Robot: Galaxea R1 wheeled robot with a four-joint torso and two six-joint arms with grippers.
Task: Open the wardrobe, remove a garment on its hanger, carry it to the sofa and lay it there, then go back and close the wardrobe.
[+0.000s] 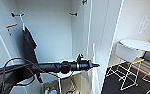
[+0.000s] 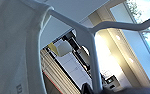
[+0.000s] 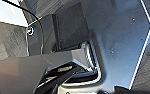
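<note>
The wardrobe [image 1: 53,30] stands open before me, its white inside bare but for a black shirt [image 1: 29,46] hanging at the left. My left arm reaches across the opening from the left, and the left gripper [image 1: 95,65] sits by the right door's edge. In the left wrist view the white hanger [image 2: 89,45] rises straight out of the gripper, which is shut on its stem. The white garment [image 2: 11,50] drapes from the hanger's shoulder, close to the camera. The right wrist view has dark robot parts above dark floor.
The wardrobe's right door [image 1: 103,37] stands open beside the gripper. A round white table [image 1: 141,46] and white wire-legged chairs stand on the dark floor at the right. A box [image 1: 51,90] with coloured items lies low in the wardrobe.
</note>
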